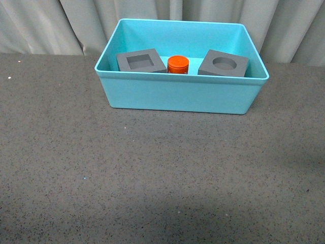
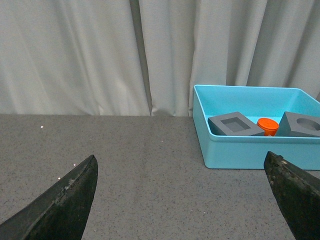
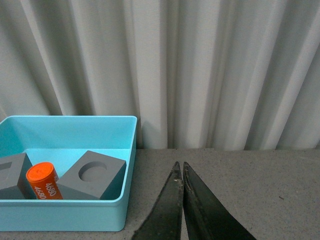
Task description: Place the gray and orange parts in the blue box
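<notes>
The blue box [image 1: 177,96] stands at the far middle of the table. Inside it sit a gray cube with a square recess [image 1: 140,62], an orange cylinder [image 1: 178,64] and a gray cube with a round recess [image 1: 223,64]. In the left wrist view the box [image 2: 240,150] lies ahead to one side, and my left gripper [image 2: 182,167] is open with nothing between its fingers. The right gripper [image 3: 180,167] is shut and empty, beside the box [image 3: 65,220], where the orange cylinder [image 3: 44,181] shows white numerals. Neither arm shows in the front view.
A dark speckled tabletop [image 1: 152,173] stretches in front of the box. Pale curtains [image 1: 51,25] hang close behind the table's far edge.
</notes>
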`<action>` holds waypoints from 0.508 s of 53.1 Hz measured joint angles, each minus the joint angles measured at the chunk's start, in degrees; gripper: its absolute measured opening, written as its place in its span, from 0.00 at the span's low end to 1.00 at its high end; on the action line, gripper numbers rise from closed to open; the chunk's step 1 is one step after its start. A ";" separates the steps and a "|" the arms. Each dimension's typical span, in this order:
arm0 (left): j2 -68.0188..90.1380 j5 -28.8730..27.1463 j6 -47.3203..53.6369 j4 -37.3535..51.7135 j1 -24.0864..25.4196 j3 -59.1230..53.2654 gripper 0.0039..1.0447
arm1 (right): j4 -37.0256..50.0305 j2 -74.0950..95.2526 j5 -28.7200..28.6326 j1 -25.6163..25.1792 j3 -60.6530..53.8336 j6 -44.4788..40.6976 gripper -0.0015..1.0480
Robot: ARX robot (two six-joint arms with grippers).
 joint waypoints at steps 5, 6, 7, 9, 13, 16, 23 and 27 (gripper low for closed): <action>0.00 0.00 0.00 0.00 0.00 0.00 0.94 | -0.85 -3.26 -0.92 -0.90 -2.32 -0.15 0.01; 0.00 0.00 0.00 0.00 0.00 0.00 0.94 | -1.09 -3.96 -1.11 -1.07 -2.84 -0.15 0.01; 0.00 0.00 0.00 0.00 0.00 0.00 0.94 | -1.36 -4.66 -1.31 -1.27 -3.32 -0.15 0.01; 0.00 0.00 0.00 0.00 0.00 0.00 0.94 | -1.77 -5.73 -1.51 -1.57 -4.04 -0.15 0.01; 0.00 0.00 0.00 0.00 0.00 0.00 0.94 | -3.52 -9.38 -2.82 -2.75 -6.10 -0.15 0.01; 0.00 0.02 0.00 0.00 0.00 0.00 0.94 | -5.01 -12.07 -6.27 -5.38 -7.34 -0.17 0.01; 0.00 0.02 0.00 0.00 0.00 0.00 0.94 | -9.05 -18.51 -6.54 -6.73 -9.60 -0.15 0.01; 0.00 0.00 0.00 0.00 0.00 0.00 0.94 | -7.26 -19.87 -6.60 -6.73 -11.89 -0.15 0.01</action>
